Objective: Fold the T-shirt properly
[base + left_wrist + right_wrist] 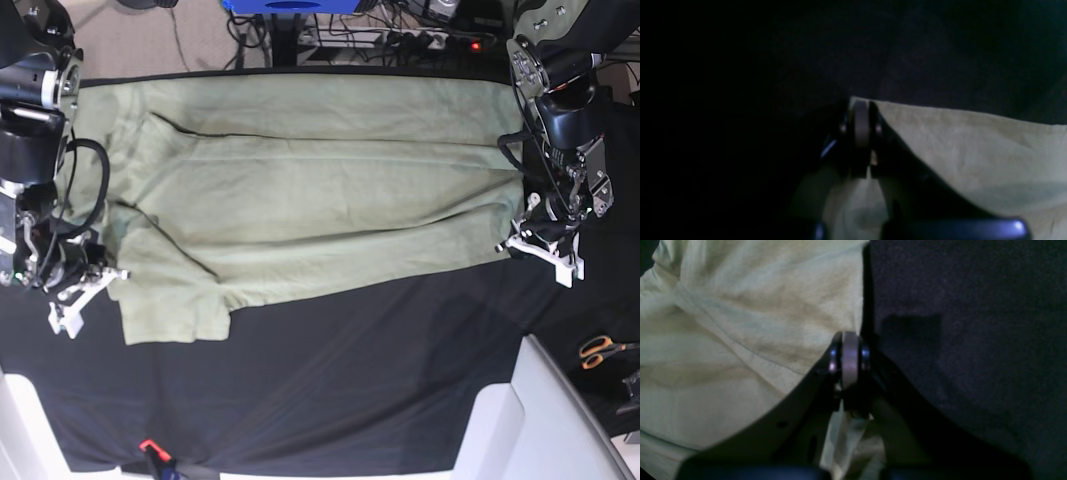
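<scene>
I have both claws, left [520, 243] and right [100, 272], pinched shut on the shirt [310, 190] edges, which is light, limp cloth, so I must grip its corners.

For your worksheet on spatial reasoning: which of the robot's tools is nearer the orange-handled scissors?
Left. The left tool grips the T-shirt corner near the scissors; the right tool is across the table.
</scene>
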Controlling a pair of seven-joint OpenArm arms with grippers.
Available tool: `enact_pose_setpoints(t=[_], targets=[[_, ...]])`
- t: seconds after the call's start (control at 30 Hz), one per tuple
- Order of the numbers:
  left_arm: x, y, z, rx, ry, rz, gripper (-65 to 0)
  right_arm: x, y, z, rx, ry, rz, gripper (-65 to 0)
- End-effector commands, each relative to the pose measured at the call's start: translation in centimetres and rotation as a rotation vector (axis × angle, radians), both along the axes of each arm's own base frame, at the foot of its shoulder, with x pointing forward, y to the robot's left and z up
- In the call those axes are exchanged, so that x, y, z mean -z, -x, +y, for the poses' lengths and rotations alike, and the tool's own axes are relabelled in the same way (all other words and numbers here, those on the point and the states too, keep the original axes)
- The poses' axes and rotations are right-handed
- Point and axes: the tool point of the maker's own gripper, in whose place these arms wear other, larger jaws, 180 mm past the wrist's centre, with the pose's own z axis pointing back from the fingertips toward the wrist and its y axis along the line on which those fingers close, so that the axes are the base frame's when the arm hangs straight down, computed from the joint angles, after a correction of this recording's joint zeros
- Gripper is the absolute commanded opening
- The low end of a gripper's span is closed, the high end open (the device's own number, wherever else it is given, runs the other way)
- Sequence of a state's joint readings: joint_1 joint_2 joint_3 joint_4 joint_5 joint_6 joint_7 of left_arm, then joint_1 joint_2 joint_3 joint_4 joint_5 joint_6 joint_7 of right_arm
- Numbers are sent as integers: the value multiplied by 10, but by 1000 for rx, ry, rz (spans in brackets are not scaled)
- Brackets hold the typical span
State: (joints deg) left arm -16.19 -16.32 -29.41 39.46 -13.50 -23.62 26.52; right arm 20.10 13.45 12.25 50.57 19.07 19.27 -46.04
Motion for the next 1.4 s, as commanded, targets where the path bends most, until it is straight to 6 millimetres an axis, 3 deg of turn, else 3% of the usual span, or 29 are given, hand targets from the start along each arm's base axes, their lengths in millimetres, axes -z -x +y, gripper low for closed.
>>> enact_pose_setpoints(t=[0.0, 0.17, 0.37, 0.73, 1.1, 1.27, 1.37], targets=[[0, 0, -1, 26, -8, 33, -650, -17, -17, -8, 7, 11, -59, -648], [-7, -6, 3, 32, -27, 17, -650, -23, -21, -9, 4, 16, -76, -648], [-49, -32, 10, 67, -99, -60, -650, -53, -40, -10, -11, 47, -173, -648], [-117, -67, 14, 108, -188, -163, -650, -81, -66, -11, -8, 54, -265, -648], [-129, -78, 12, 109, -187, -189, -650, -95, -88, 13, -143, 130, -393, -648], [-125, -75, 12, 109, -187, -181, -650, -76, -84, 6, -109, 115, -377, -648], [-121, -71, 12, 108, -184, -173, -650, -60, -77, -9, -78, 123, -344, -648]])
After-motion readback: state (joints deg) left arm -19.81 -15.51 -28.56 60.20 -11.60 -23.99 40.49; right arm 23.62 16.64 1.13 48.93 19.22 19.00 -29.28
